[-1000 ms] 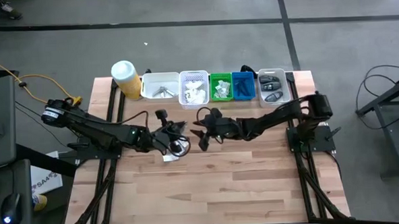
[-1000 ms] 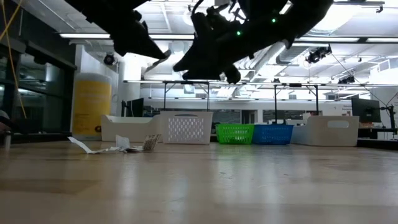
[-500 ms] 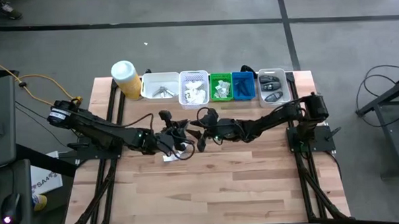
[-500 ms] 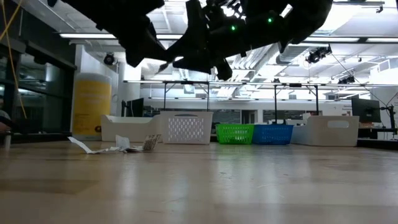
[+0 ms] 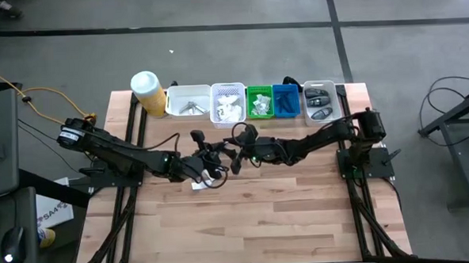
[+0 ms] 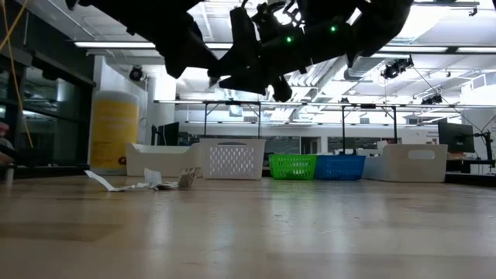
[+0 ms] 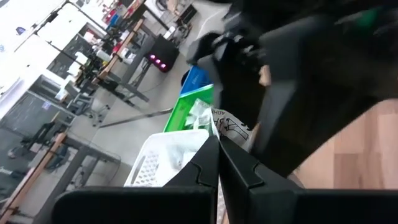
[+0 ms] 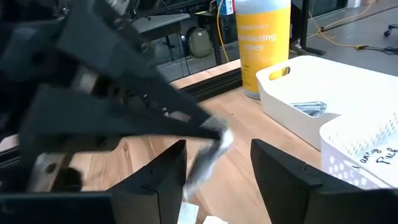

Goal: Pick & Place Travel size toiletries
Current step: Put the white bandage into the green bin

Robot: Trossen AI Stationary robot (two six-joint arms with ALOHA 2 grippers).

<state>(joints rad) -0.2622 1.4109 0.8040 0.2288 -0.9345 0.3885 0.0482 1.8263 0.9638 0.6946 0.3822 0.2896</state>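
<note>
My left gripper (image 5: pixel 222 154) hovers over the middle of the table, shut on a small clear sachet (image 8: pixel 205 158). My right gripper (image 5: pixel 235 161) faces it from the table's right side. It is open, with one finger on each side of the sachet and not touching it. In the left wrist view the printed sachet (image 7: pixel 229 127) shows just past my shut fingertips (image 7: pixel 217 142), and the right gripper's dark body fills the picture behind it. More sachets (image 5: pixel 197 183) lie flat on the wood below the left gripper; in the low view they form a crumpled heap (image 6: pixel 147 182). My left gripper pinches the clear sachet by its upper end (image 8: pixel 216 135) between its two fingertips. The sachet is lifted clear of the table. It hangs slanting down from the fingertips into the gap between the right gripper's open fingers (image 8: pixel 171 174).
A row of containers lines the far edge: a white bin (image 5: pixel 187 100), a white perforated basket (image 5: pixel 228 102), a green basket (image 5: pixel 259 101), a blue basket (image 5: pixel 285 100) and a white bin (image 5: pixel 322 101). A yellow canister (image 5: pixel 147 92) stands at the far left. The near half of the table is bare wood.
My left gripper has moved toward the table's right, staying above the table, and has closed in on the right gripper with the sachet. The right gripper has shifted only slightly. The heap of sachets on the table has stayed put.
</note>
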